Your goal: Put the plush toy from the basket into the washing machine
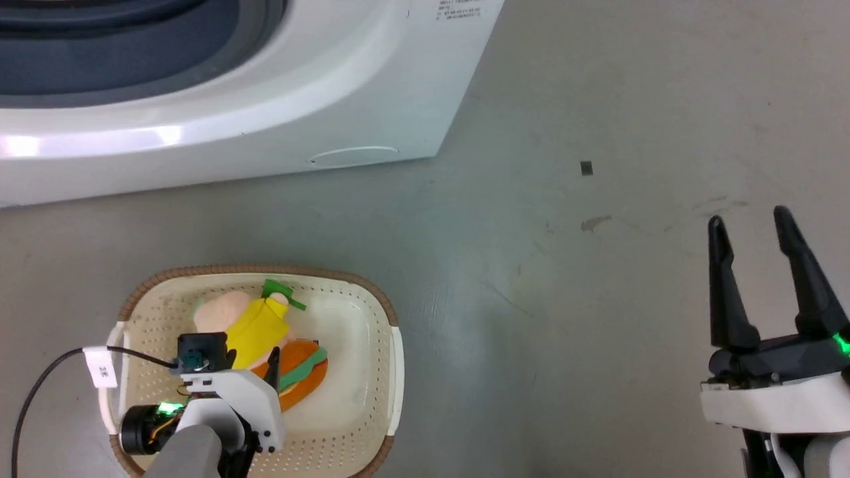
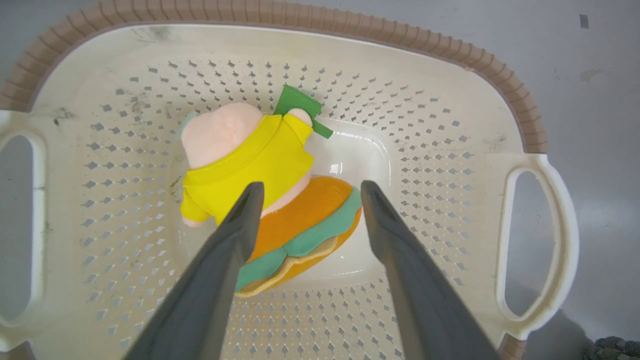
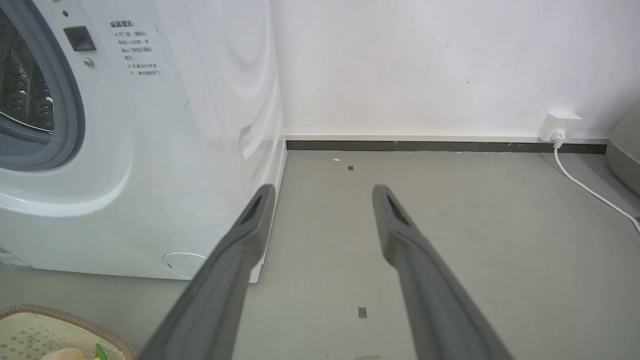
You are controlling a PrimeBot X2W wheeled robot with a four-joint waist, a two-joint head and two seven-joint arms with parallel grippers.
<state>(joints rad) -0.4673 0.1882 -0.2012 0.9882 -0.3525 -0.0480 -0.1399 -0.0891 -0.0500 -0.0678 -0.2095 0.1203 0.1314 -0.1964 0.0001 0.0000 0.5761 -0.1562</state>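
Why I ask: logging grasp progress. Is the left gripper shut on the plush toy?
No, the left gripper is open, its fingers spread apart over the plush toy in the basket.

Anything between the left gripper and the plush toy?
Nothing visible. The left gripper hangs open directly over the plush toy, which lies against another plush toy on the bottom of the basket.

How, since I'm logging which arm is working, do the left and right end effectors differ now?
The left end effector points down into the basket, fingers flanking the plush toy; the right end effector hangs over the floor, away from both. The left faces the toy; the right faces the wall beside the washing machine. Both are open and hold nothing.
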